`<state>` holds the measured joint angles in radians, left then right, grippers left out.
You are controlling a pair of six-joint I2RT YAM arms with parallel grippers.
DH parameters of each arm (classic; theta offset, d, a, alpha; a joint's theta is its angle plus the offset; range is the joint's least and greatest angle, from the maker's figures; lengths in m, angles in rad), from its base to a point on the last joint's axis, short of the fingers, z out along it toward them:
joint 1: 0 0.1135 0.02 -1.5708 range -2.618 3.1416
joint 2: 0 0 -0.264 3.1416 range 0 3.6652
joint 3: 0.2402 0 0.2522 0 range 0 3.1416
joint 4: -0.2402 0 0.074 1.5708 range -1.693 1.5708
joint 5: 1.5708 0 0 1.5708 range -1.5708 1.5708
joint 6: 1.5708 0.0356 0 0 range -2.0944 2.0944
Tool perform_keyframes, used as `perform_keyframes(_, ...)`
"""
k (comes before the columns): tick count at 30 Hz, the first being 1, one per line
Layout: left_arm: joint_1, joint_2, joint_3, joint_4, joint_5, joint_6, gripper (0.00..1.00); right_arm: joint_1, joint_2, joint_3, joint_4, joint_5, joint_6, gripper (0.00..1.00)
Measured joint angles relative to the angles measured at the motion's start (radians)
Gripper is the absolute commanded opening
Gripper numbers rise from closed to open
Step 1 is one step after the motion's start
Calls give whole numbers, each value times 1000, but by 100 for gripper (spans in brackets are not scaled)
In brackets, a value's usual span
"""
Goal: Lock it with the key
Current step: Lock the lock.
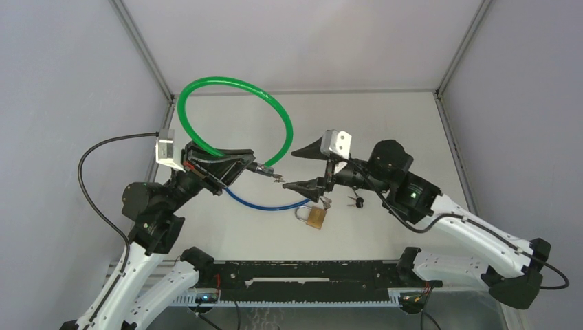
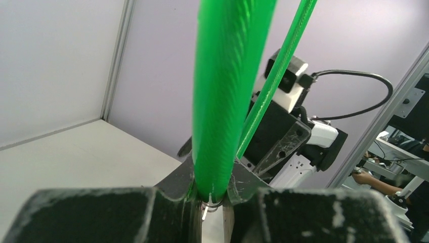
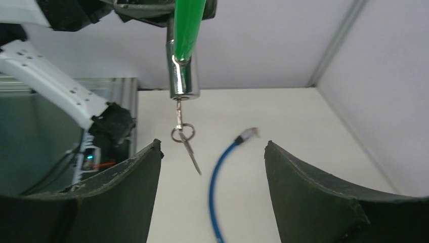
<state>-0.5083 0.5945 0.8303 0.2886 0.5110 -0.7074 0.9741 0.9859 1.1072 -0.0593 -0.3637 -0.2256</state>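
My left gripper [image 1: 251, 162] is shut on a green cable lock [image 1: 227, 86], just behind its silver metal end [image 1: 265, 168]; the cable fills the left wrist view between the jaws [image 2: 227, 91]. A small key [image 3: 178, 109] sticks out of that metal end [image 3: 183, 78], with a ring [image 3: 182, 134] and a second key [image 3: 192, 156] dangling from it. My right gripper [image 1: 290, 168] stands open just right of the key and holds nothing; in its wrist view the gripper [image 3: 212, 149] has the dangling key between and beyond its fingers.
A brass padlock [image 1: 316, 217] lies on the white table below the grippers, with a blue cable [image 1: 265, 205] curving left from it. Black-headed keys [image 1: 355, 201] lie under my right wrist. Grey walls enclose the table on three sides.
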Motion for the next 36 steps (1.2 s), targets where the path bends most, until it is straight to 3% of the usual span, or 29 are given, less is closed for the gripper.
perform_keyframes(8, 0, 0, 0, 0, 8, 0, 0, -29, 92, 0, 92, -204, 207, 73)
perform_keyframes(12, 0, 0, 0, 0, 14, 1, 0, -30, 104, 0, 154, -240, 256, 52)
perform_keyframes(19, 0, 0, 0, 0, 16, 1, 0, -29, 133, 0, 177, -243, 280, 38)
perform_keyframes(22, 0, 0, 0, 0, 16, 2, 0, -19, 135, 0, 173, -231, 271, 22)
perform_keyframes(24, 0, 0, 0, 0, 16, 2, 0, -11, 135, 1, 171, -218, 259, 3)
perform_keyframes(25, 0, 0, 0, -1, 16, 2, 0, -7, 135, 1, 171, -211, 254, 0)
perform_keyframes(36, 30, 8, 4, -23, 48, 52, 0, 3, 124, 14, 92, -127, 156, 0)
